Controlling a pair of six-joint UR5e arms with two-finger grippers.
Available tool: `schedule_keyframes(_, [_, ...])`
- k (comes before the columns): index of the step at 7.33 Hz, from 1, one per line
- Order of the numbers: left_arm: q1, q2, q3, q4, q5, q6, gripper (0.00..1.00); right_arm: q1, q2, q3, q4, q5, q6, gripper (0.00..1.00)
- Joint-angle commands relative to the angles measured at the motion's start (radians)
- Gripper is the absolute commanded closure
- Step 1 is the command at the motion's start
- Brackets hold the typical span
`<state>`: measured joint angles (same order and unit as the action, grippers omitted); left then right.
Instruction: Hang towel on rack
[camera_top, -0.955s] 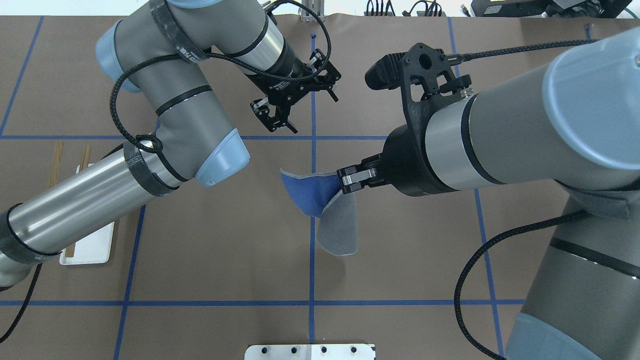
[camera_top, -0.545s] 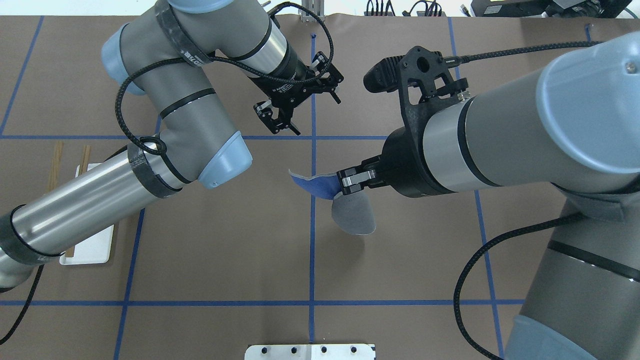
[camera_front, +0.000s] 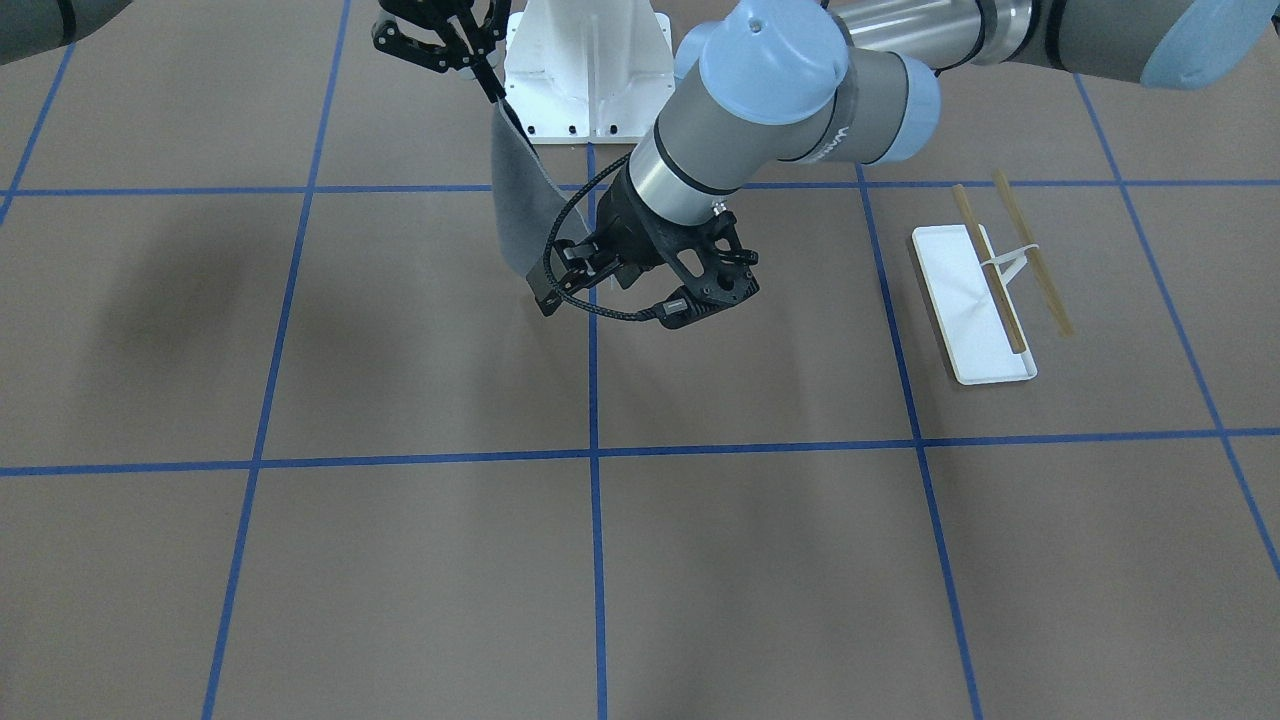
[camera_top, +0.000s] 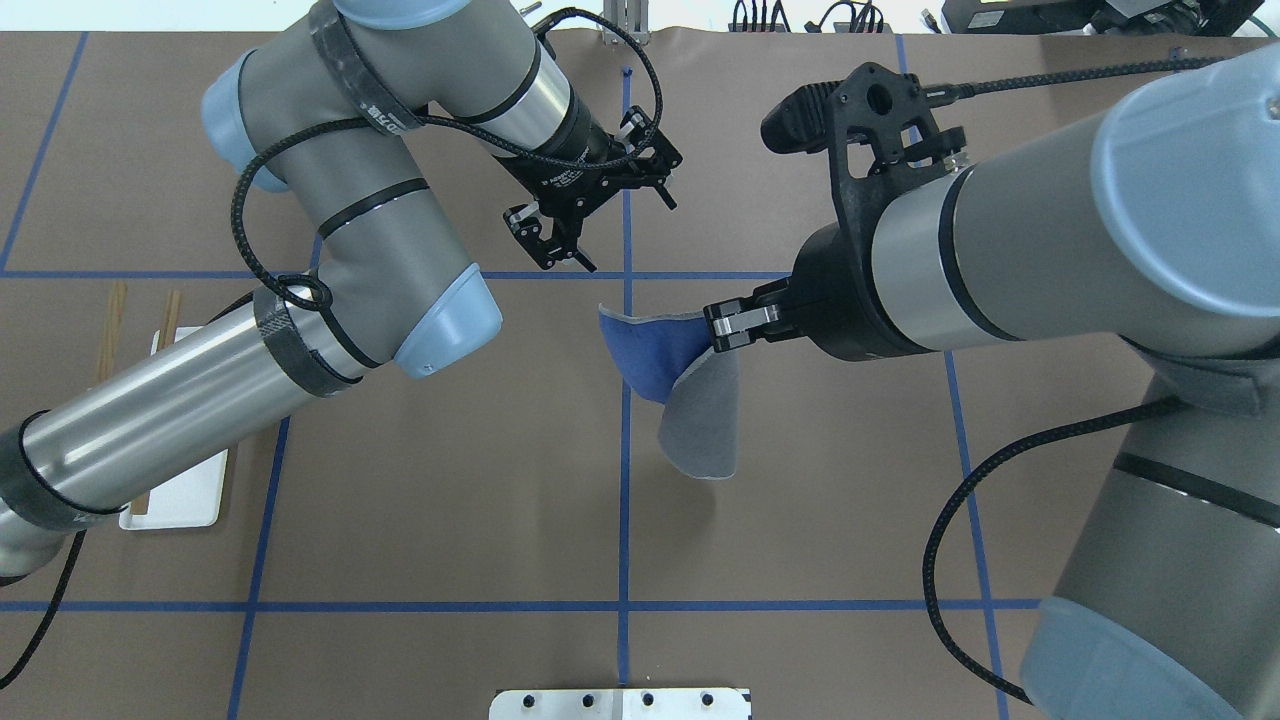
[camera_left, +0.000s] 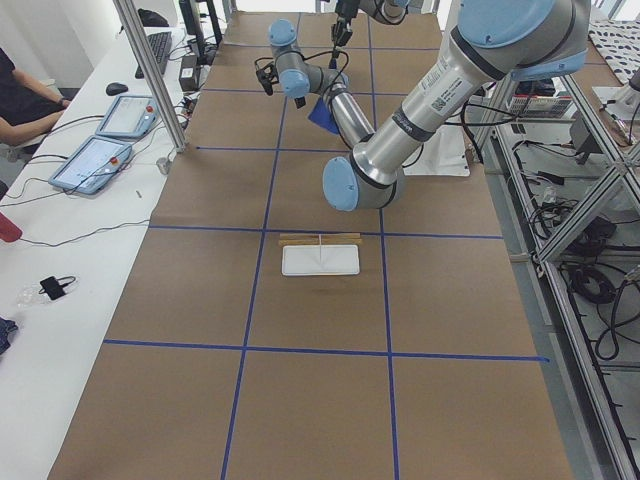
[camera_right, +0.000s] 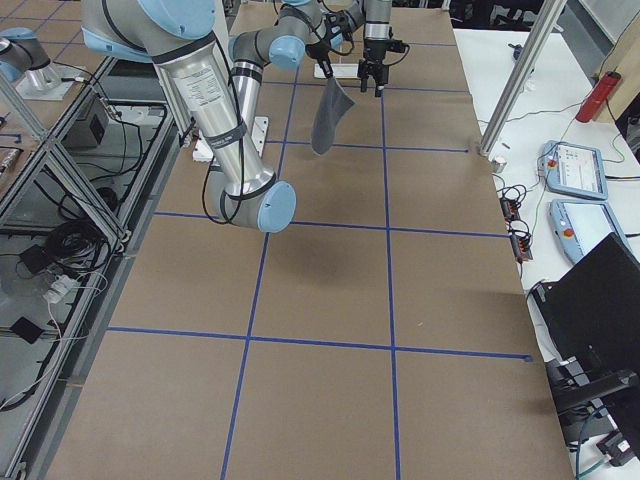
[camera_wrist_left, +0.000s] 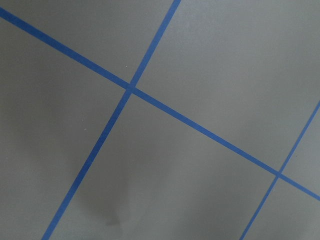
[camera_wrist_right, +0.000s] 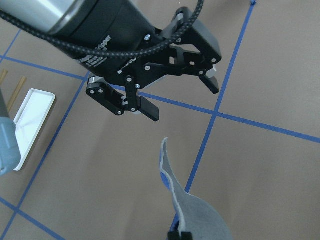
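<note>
The towel (camera_top: 665, 352), blue on one side and grey on the other, hangs in the air from my right gripper (camera_top: 725, 326), which is shut on its upper edge. It shows grey in the front view (camera_front: 520, 215) and in the right wrist view (camera_wrist_right: 195, 212). My left gripper (camera_top: 627, 234) is open and empty, just beyond the towel and apart from it; its spread fingers (camera_wrist_right: 147, 109) show in the upper part of the right wrist view. The rack (camera_front: 975, 300), a white tray with two wooden rods, stands far off on my left, partly hidden under my left arm in the overhead view (camera_top: 180, 500).
The white bolted pedestal (camera_front: 590, 70) stands at the table's near edge behind the towel. Blue tape lines (camera_top: 624, 500) grid the brown table. A side bench with tablets (camera_left: 100, 160) and an operator's arm lies beyond the table.
My right gripper has moved right and a little farther away with the towel, which has swung and spread wider. My left gripper has hardly moved.
</note>
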<state>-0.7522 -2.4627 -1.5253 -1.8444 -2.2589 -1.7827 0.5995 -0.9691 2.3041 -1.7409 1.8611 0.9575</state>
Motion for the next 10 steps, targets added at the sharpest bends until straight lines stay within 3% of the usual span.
schedule_keyframes(1, [0.001,0.001,0.002,0.001,-0.001,-0.001,0.03,0.016,-0.002,-0.005,-0.002,-0.023,0.0,1.0])
schedule_keyframes(8, [0.062,0.016,0.007,-0.001,0.052,-0.006,0.03,0.022,0.043,-0.043,0.001,-0.066,0.0,1.0])
schedule_keyframes(10, [0.062,0.016,0.007,-0.001,0.052,-0.004,0.08,0.022,0.041,-0.043,0.001,-0.066,0.0,1.0])
